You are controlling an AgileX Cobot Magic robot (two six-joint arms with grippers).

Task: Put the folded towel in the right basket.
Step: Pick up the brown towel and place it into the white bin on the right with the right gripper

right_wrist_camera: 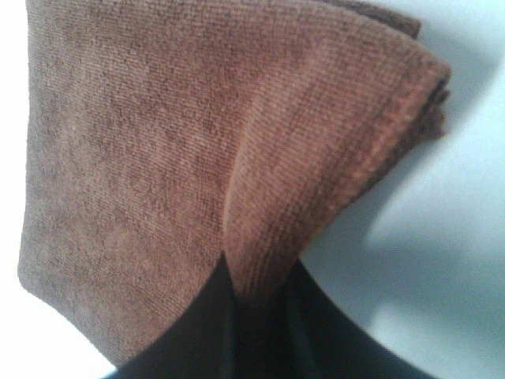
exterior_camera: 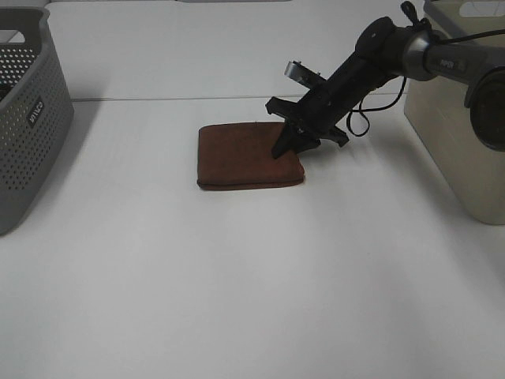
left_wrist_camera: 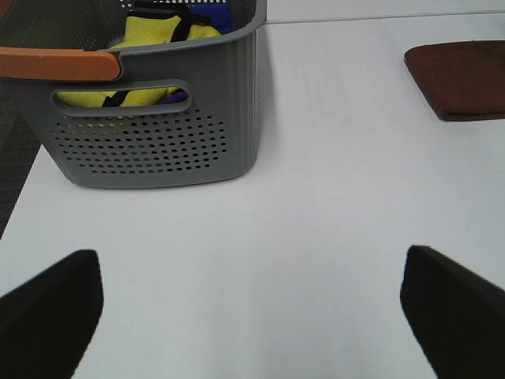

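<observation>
The folded brown towel (exterior_camera: 241,155) lies flat on the white table near the middle. My right gripper (exterior_camera: 286,148) reaches in from the right and is shut on the towel's right edge. In the right wrist view the towel (right_wrist_camera: 197,142) bunches into a raised fold where the dark fingers (right_wrist_camera: 197,339) pinch it. The right basket (exterior_camera: 461,142) is beige and stands at the right edge of the table. My left gripper (left_wrist_camera: 252,316) is open and empty over bare table, out of the exterior view. The towel (left_wrist_camera: 461,79) also shows far off in the left wrist view.
A grey perforated basket (exterior_camera: 28,118) stands at the left edge. In the left wrist view this basket (left_wrist_camera: 158,142) has an orange thing over its rim and holds yellow and blue cloth (left_wrist_camera: 162,31). The right arm's cable (exterior_camera: 359,118) hangs near the towel.
</observation>
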